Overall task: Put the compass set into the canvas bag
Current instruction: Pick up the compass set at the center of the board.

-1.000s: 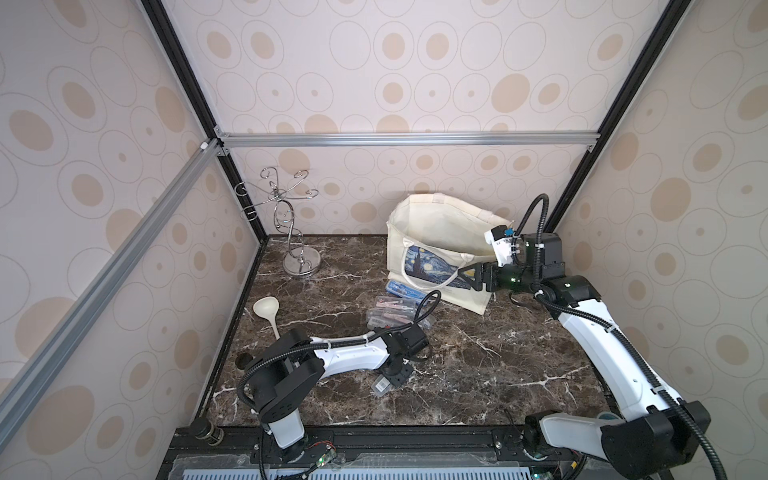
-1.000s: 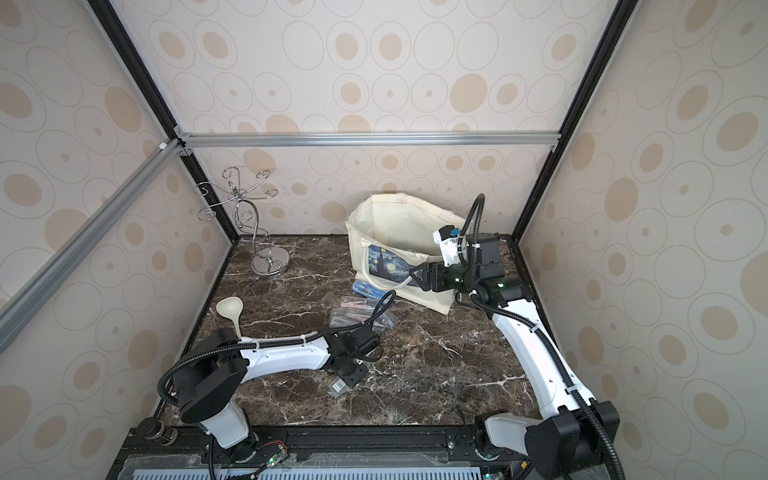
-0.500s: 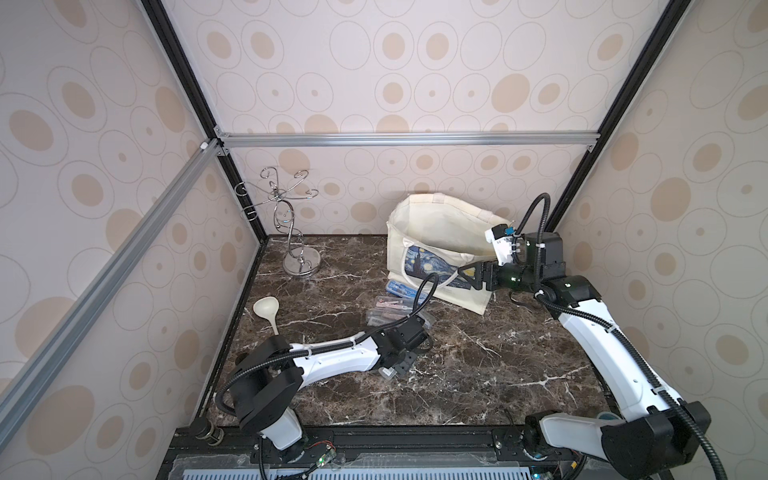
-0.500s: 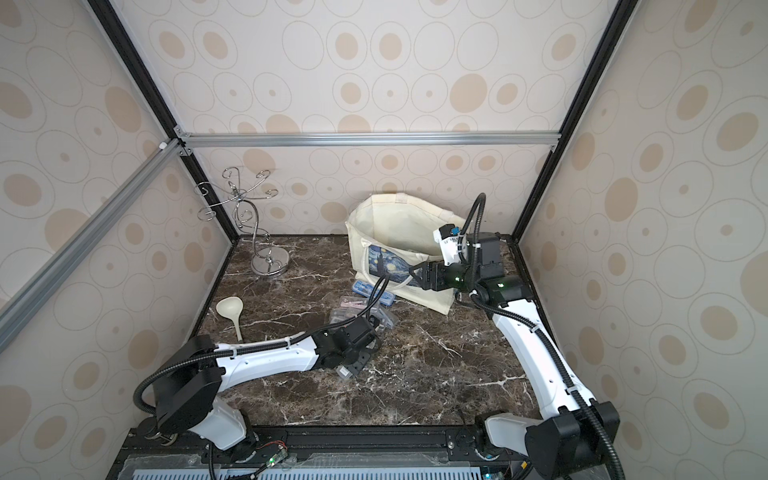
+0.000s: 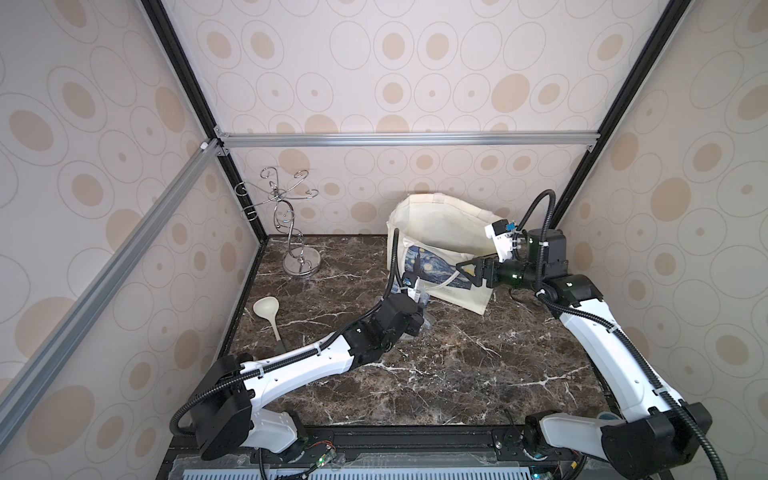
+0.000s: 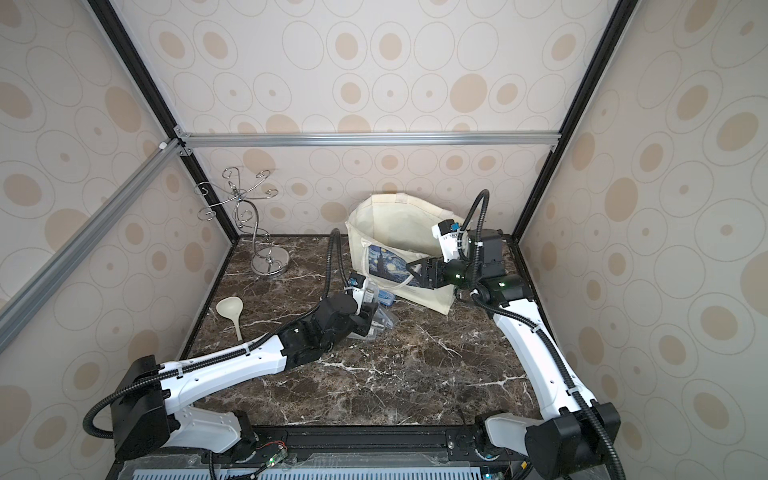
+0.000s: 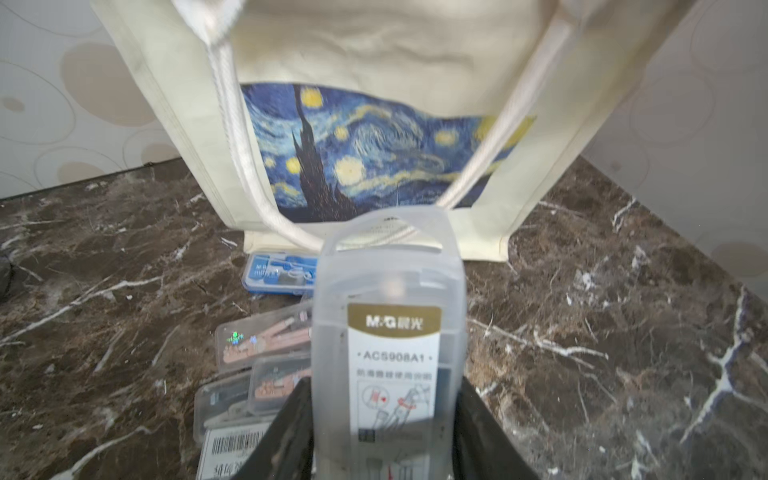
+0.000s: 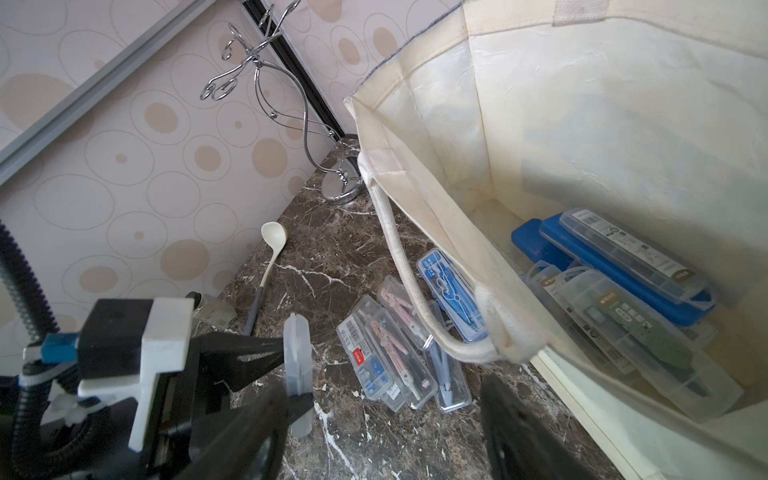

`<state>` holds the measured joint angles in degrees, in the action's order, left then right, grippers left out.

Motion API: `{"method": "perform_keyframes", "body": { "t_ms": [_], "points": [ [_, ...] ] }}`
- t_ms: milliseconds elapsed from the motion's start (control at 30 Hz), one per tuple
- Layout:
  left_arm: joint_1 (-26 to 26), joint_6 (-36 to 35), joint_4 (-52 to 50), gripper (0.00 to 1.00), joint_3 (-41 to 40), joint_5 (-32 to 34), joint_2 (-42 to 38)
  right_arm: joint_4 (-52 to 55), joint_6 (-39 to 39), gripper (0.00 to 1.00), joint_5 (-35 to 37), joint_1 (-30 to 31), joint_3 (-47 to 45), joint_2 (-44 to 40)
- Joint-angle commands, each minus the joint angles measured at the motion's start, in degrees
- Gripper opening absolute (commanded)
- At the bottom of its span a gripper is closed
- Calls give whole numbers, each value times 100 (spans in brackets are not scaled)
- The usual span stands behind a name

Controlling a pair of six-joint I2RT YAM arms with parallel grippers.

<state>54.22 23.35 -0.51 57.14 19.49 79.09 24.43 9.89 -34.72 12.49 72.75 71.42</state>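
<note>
The limp cream canvas bag (image 5: 440, 232) stands just beyond the right fingers (image 8: 519, 436), which spread wide and pinch nothing I can see. Its soft front rim sags (nothing props it), so the mouth may fold shut. The compass set (image 7: 390, 291), a smooth, cloudy plastic box, is clamped between the left fingers (image 7: 286, 436), short of the bag. Its slick walls could slip, or snag the rolled cloth handle (image 7: 232, 137) ahead.

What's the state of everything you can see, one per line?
canvas bag: upright, mouth open, partly filled
clear compass case: held off the table
left gripper: shut on that case
right gripper: open by the bag
loose cases: flat on table
ladle: lying flat
wire stand: upright
</note>
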Motion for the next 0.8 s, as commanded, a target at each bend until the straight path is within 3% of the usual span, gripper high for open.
{"method": "perform_keyframes", "body": {
  "t_ms": [0, 133, 467, 767],
  "points": [
    [-227, 199, 723, 47, 407, 64, 2, -245, 76, 73, -364, 87, 21, -154],
    [-480, 407, 1017, 48, 561, -227, 26, -373, 46, 71, -315, 315, -262, -306],
    [-841, 804, 1593, 50, 686, -1014, -25, -1369, 125, 68, 350, 1537, -1287, -445],
    [-929, 1133, 1922, 51, 629, -1556, 74, -2274, 604, 57, 492, 1680, -1341, 126]
  ]
}}
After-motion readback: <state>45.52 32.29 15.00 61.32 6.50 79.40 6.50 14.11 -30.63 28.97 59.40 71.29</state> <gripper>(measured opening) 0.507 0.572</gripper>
